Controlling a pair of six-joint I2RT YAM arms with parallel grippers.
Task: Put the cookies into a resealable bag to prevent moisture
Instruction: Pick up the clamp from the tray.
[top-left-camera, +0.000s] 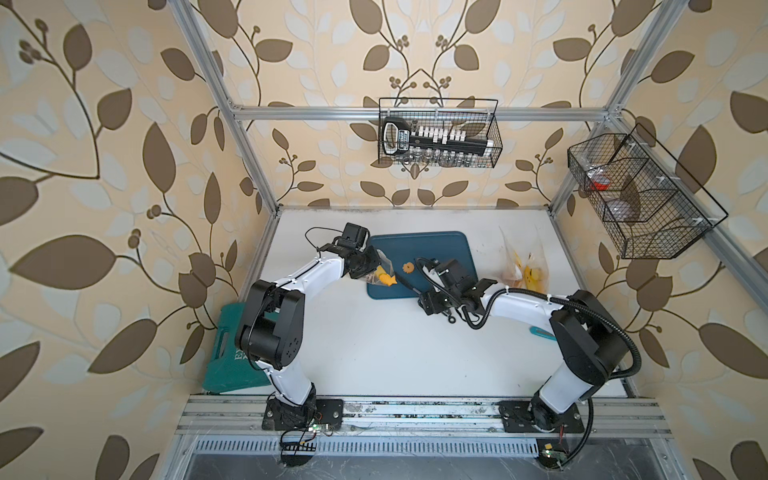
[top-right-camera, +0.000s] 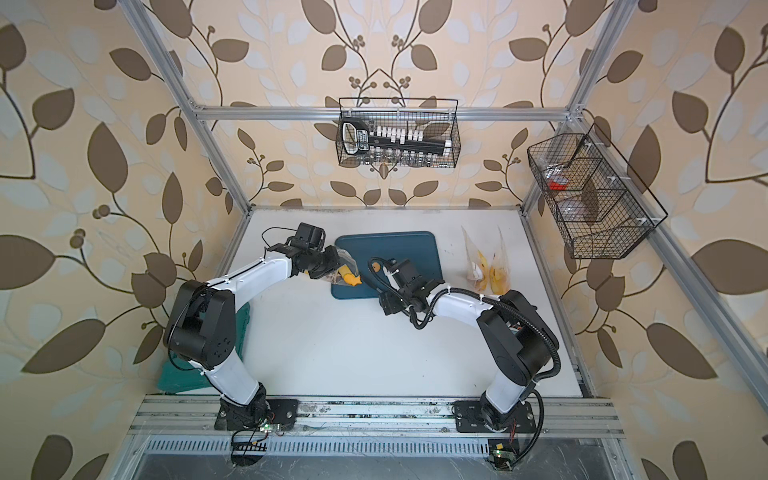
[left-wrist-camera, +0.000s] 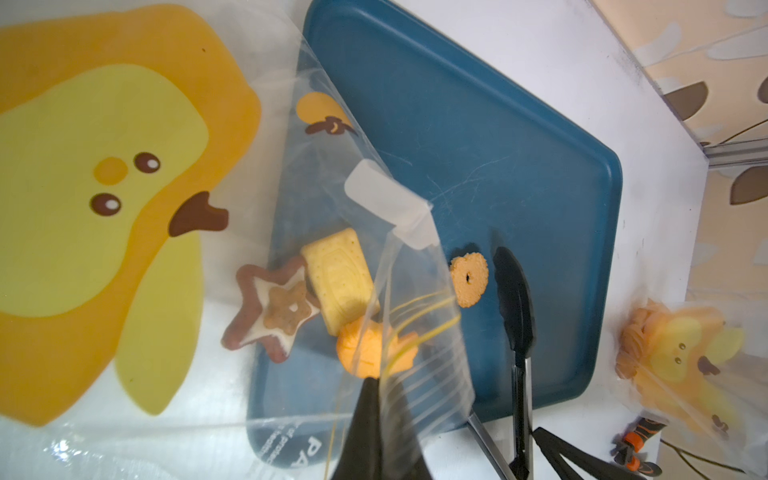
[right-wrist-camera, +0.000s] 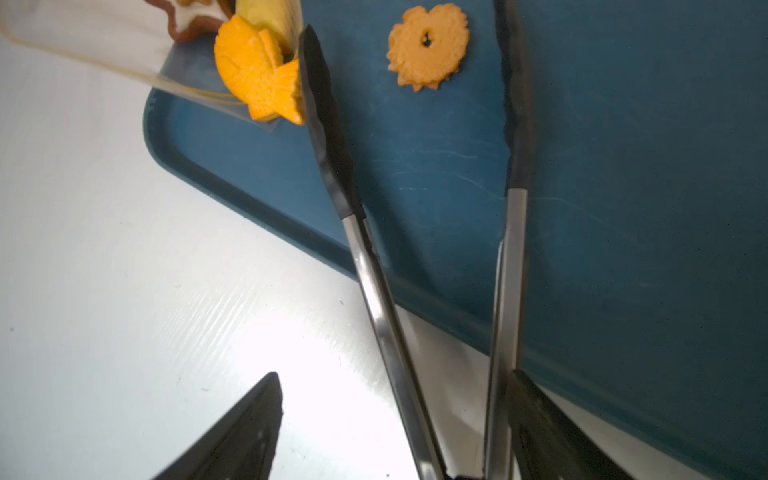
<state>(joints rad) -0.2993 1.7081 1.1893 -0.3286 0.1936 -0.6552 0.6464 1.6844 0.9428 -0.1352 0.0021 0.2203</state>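
My left gripper (left-wrist-camera: 374, 386) is shut on the mouth edge of a clear resealable bag (left-wrist-camera: 324, 166) printed with a yellow cartoon, held over the left end of the blue tray (left-wrist-camera: 478, 124). Inside the bag lie a star cookie (left-wrist-camera: 274, 307) and a square cookie (left-wrist-camera: 338, 278). An orange fish cookie (left-wrist-camera: 365, 345) (right-wrist-camera: 257, 70) sits at the bag's mouth. A flower cookie (right-wrist-camera: 428, 52) (top-left-camera: 408, 267) lies loose on the tray. My right gripper (right-wrist-camera: 392, 374) is open, with black-tipped tongs (right-wrist-camera: 324, 116) between its fingers. The tongs are spread, one tip beside the fish cookie.
One more printed bag (top-left-camera: 525, 270) holding orange pieces lies right of the tray. A green case (top-left-camera: 226, 353) sits at the table's left edge and a teal item (top-left-camera: 542, 333) beside the right arm. Wire baskets (top-left-camera: 438, 133) (top-left-camera: 640, 191) hang on the frame.
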